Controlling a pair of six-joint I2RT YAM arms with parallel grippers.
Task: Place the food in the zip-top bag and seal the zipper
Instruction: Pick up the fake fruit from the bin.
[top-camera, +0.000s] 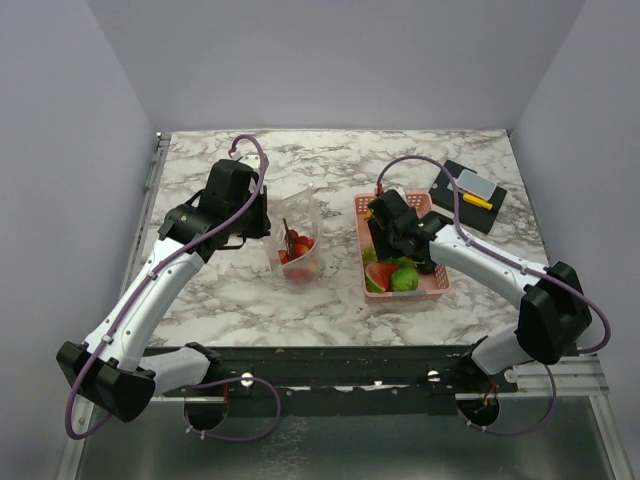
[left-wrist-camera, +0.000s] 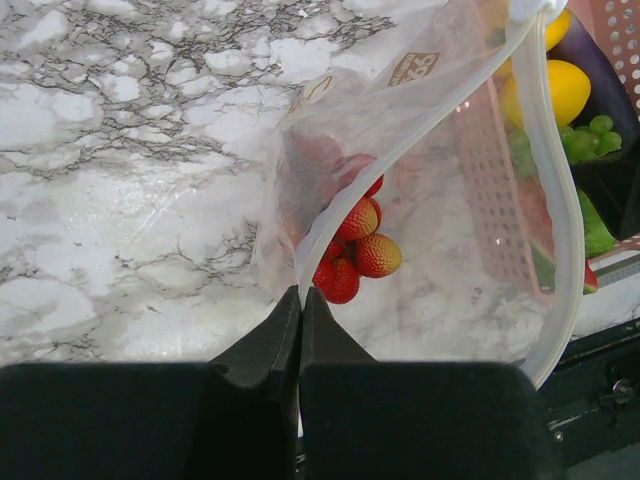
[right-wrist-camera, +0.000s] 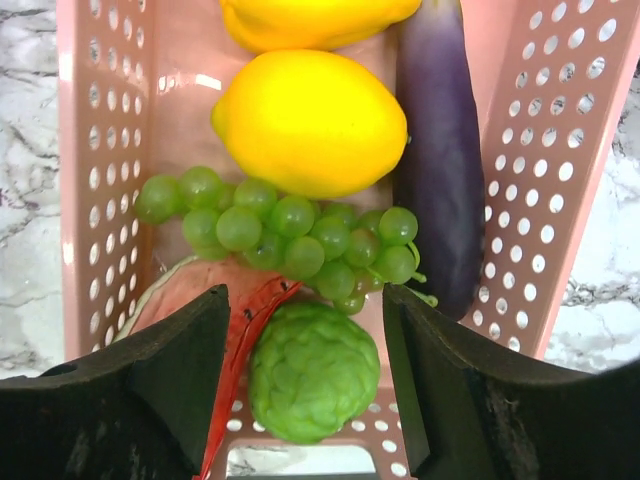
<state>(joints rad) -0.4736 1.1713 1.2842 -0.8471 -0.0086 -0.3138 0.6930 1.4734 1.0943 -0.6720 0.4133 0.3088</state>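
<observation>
Overhead: I saw the left claw (top-camera: 266, 214) reaching forward to the upright bag (top-camera: 300, 235) mid-table, and the right claw (top-camera: 384, 250) pointed down into the pink basket (top-camera: 440, 286).

Left wrist: the left claw (left-wrist-camera: 300, 296) was clenched on the bag's (left-wrist-camera: 430, 200) mouth edge, with strawberries (left-wrist-camera: 356, 250) inside.

Right wrist: the right claw (right-wrist-camera: 307, 302) was spread wide and empty, straddling a green ball (right-wrist-camera: 312, 372) below grapes (right-wrist-camera: 290, 230).

My bag (top-camera: 305, 215) stands left of the basket (right-wrist-camera: 85, 150), with strawberries (left-wrist-camera: 378, 255) in it. In the basket, grapes (right-wrist-camera: 290, 235) lie beside the lemon (right-wrist-camera: 310, 120).
</observation>
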